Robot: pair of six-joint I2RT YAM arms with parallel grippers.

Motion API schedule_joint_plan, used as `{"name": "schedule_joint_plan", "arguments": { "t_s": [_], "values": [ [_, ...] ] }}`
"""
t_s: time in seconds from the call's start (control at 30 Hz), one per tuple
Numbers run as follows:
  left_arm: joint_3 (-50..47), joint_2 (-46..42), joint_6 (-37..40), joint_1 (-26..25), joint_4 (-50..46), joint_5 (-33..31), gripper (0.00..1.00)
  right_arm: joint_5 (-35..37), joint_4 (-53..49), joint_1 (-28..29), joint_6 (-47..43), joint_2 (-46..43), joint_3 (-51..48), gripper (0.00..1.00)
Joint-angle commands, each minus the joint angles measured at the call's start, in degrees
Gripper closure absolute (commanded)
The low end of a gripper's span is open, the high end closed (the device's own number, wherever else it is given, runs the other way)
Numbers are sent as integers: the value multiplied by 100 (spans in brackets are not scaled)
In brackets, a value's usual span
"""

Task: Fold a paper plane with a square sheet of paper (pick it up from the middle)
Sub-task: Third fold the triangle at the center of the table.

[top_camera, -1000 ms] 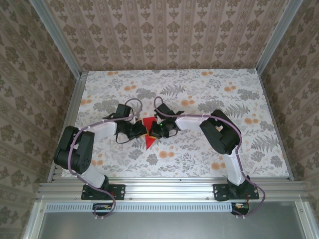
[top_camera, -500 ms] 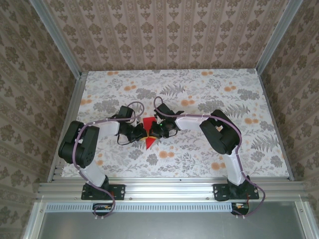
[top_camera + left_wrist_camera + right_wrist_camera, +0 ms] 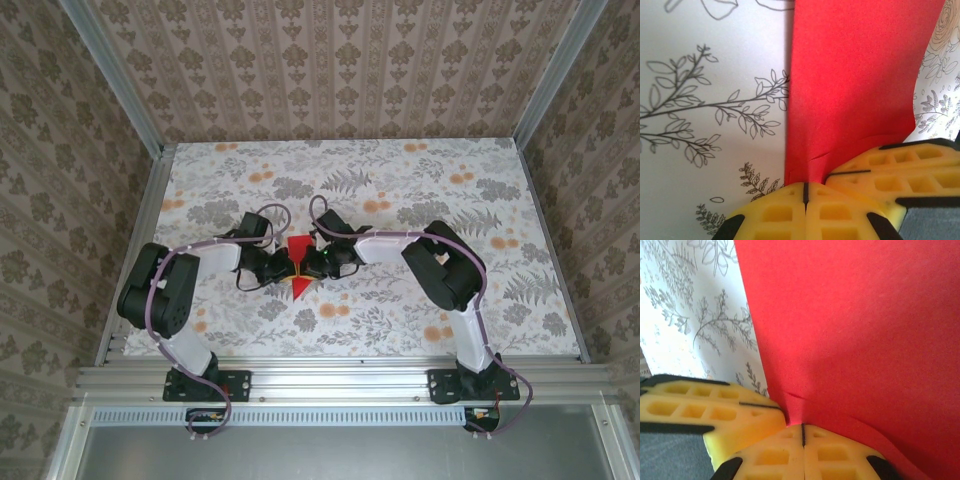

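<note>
Square sheet of paper (image 3: 299,285) is held between the two arms, near the middle of the flowered table (image 3: 420,190) and a little to its left; we cannot tell if its far part rests on the cloth. We judge that the danger lies in the pinch itself. On the left, the left gripper (image 3: 805,192) has its yellow pads (image 3: 775,212) pressed together, with a fold near the middle of the sheet caught between them. Just beside it, the right gripper (image 3: 803,435) is clamped on the same middle part in the same way, and the two sets of pads touch or nearly touch. Because both grips sit so close, a small pull apart or a twist of one wrist could, in our opinion, tear the thin paper between them, or bend it along a wrong line, so that the fold comes out crooked. If one grip loosens, the sheet may swing and slip out. The paper is plain bright red, without marks and mostly smooth, with a short wrinkle (image 3: 815,157) where it enters each pinch. From above it appears as a narrow pointed shape.
</note>
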Motion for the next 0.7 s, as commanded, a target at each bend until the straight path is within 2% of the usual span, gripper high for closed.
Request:
{"name": "schedule_joint_plan", "arguments": {
  "t_s": [0.0, 0.33, 0.67],
  "values": [
    [-111, 177, -61, -64, -488, -602, 98, -419, 191, 98, -218, -342, -215, 93],
    [-259, 156, -324, -108, -368, -642, 99, -548, 448, 260, -77, -282, -460, 92],
    [-410, -26, -560, -108, -244, -640, 99, -183, -324, 257, -515, -238, -580, 92]
  ]
}}
